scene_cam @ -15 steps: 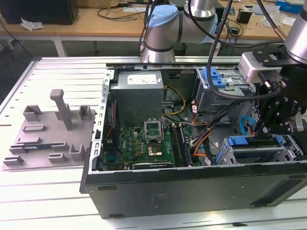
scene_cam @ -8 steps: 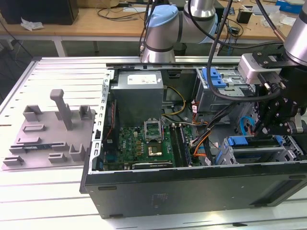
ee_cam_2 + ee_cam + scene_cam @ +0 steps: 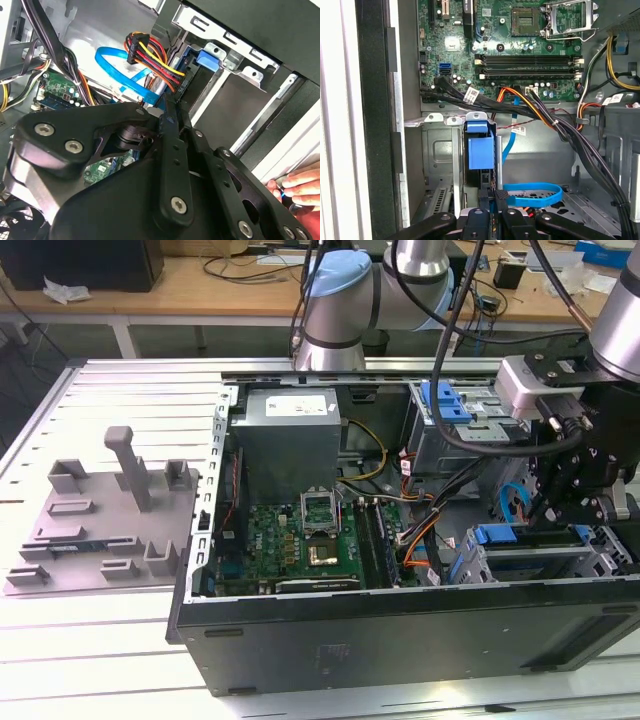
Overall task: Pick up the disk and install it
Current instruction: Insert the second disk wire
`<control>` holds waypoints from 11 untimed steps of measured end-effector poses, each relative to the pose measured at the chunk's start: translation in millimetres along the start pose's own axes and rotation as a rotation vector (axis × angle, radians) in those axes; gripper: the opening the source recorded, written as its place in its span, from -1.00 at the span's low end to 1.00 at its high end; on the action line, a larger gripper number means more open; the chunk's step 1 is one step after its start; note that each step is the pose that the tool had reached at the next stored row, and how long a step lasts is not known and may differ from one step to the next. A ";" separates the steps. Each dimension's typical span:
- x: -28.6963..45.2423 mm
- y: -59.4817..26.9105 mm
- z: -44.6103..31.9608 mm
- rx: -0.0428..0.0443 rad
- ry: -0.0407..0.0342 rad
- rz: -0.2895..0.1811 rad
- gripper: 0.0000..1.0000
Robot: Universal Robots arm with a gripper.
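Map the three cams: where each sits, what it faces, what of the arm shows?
Exterior view: off the arm, above the open computer case; arm and gripper show.
First wrist view: on the wrist, facing the motherboard and drive bay; gripper at the disk.
Second wrist view: on the wrist, facing gripper linkage and bay.
Shared: blue data cable.

The blue-framed disk [image 3: 481,150] stands on edge inside the metal drive cage [image 3: 437,160].

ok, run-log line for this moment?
step: install | end effector: at the disk, inside the case | disk: on edge in drive cage | hand: at case edge
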State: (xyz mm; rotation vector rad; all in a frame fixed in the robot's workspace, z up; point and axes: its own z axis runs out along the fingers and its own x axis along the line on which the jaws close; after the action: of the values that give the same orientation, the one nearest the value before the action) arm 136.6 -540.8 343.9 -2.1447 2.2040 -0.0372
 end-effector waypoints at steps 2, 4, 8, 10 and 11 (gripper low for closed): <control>0.0 0.0 0.6 -0.0001 0.0000 -0.001 -0.68; 0.0 0.1 1.8 -0.0001 -0.0002 -0.002 -0.68; 0.1 0.2 3.4 -0.0001 0.0000 -0.004 -0.68; 0.1 0.3 4.0 -0.0002 -0.0001 -0.005 -0.68; 0.1 0.3 4.3 -0.0002 -0.0002 -0.005 -0.68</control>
State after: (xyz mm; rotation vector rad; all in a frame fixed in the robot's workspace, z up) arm 136.6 -540.8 339.6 -2.1500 2.1988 -0.0370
